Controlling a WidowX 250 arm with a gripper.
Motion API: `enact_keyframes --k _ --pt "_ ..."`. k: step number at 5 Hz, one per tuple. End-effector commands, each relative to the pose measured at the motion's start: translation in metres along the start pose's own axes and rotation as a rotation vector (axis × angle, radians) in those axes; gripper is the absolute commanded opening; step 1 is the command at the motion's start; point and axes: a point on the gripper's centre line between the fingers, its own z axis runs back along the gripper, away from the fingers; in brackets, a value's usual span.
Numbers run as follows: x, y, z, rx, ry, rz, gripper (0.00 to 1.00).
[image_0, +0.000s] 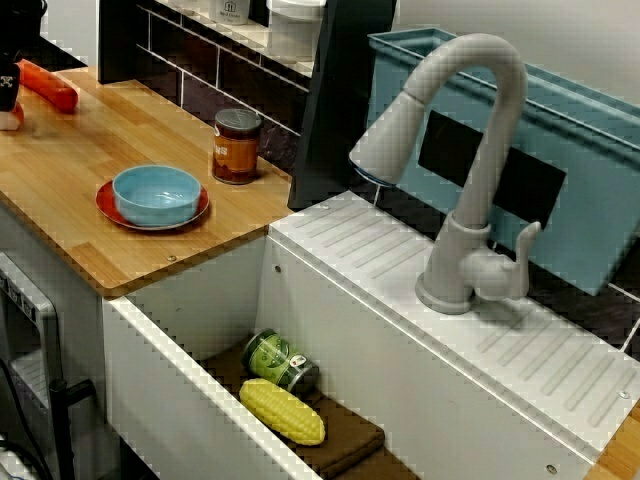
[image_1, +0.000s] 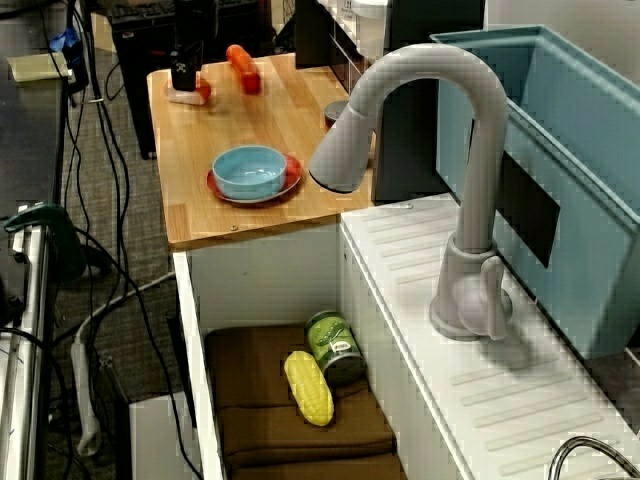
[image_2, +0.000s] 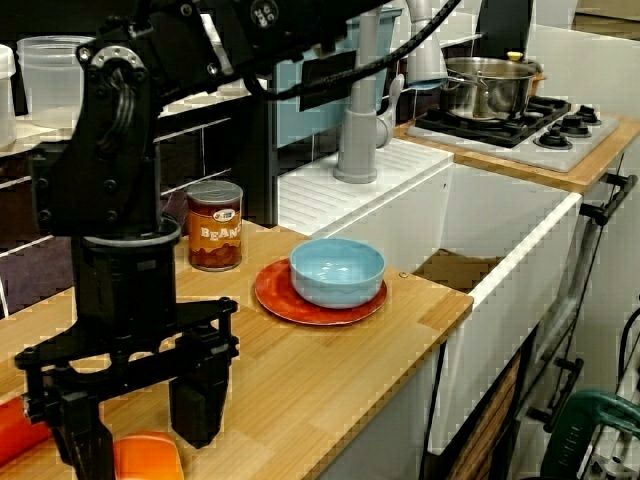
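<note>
Pincer (image_2: 140, 448): released, fingers spread wide and pointing down, astride the orange piece (image_2: 148, 462). You cannot tell whether the pads touch it.

Orange piece: on the counter (image_2: 300, 380) near its front edge, between the fingers. It is low and round-cornered.

Risk, by my judgement: it nearly fills the gap, so a finger could catch its rim and tip or skid it toward the counter edge.

Heading: it is mostly cut off at the picture's bottom, so you cannot read its long axis or which way it points.

Around it: a red stick (image_2: 15, 432) just beside. A can (image_2: 214, 226) and a bowl (image_2: 337, 270) on a plate (image_2: 275, 298) stand well apart.
</note>
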Motion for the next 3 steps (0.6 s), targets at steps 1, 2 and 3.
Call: enact_keyframes --k 1,2,3 --pt "0.0053 0.0018 0.0276 0.071 -0.026 -0.007 1.0" --pt "0.006 0.0029 0.0248 0.061 -0.02 0.003 1.0" --pt "0.0064 0.0043 0.0224 0.051 -0.014 0.009 1.0"
